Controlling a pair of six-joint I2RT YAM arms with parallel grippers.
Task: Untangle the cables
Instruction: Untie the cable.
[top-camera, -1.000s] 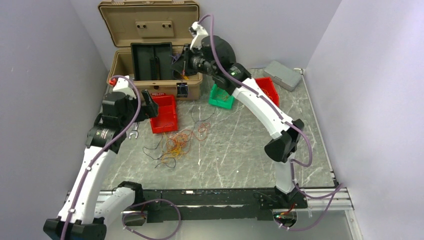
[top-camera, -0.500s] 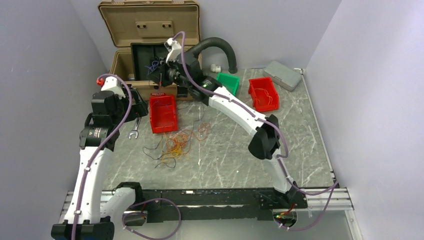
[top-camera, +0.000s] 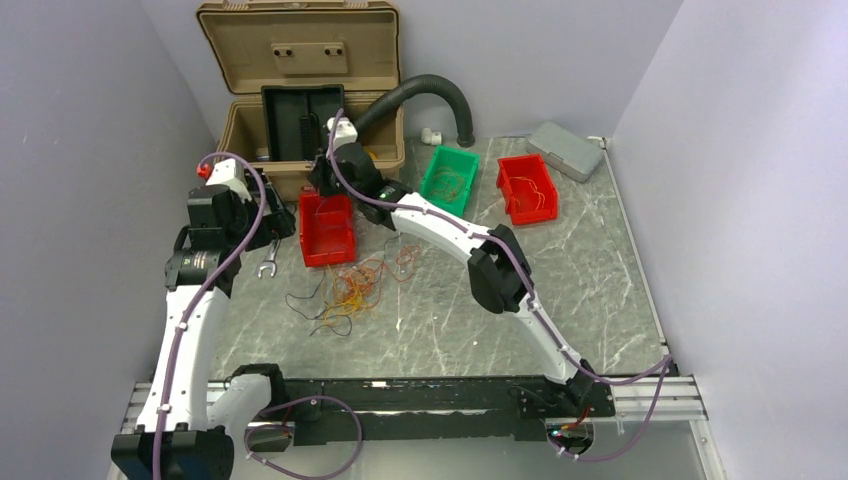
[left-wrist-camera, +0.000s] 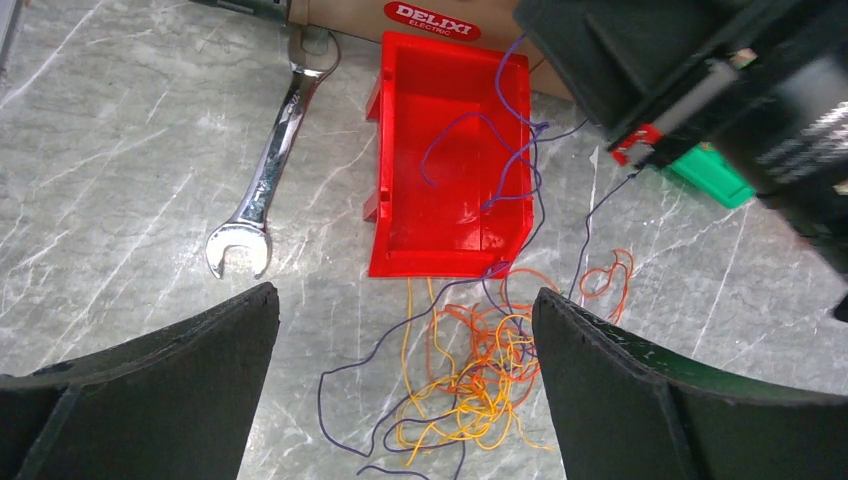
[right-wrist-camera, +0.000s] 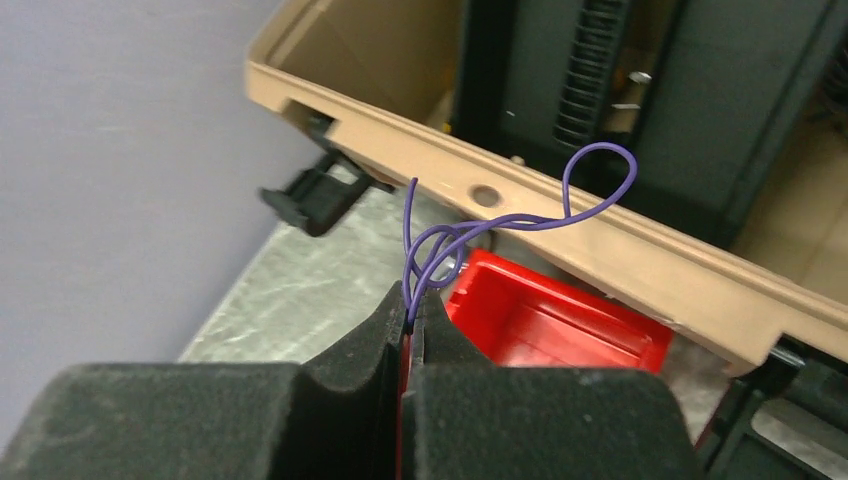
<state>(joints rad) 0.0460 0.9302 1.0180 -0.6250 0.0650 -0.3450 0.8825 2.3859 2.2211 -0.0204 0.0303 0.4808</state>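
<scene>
The right pincer (right-wrist-camera: 412, 322) is clamped on a purple wire (right-wrist-camera: 437, 240), a grip plain only in its wrist view and hidden overhead. The left pincer (left-wrist-camera: 405, 300) gapes apart above the cables (left-wrist-camera: 480, 375).

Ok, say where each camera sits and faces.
Top: above and behind, looking down at the table; left arm and right arm show.
Left wrist: on the left arm, looking down at red bin, wrench and tangle; open left gripper frames it.
Right wrist: on the right arm, facing the case rim; right gripper shut on a purple wire.
Shared: that bin, all three.
</scene>
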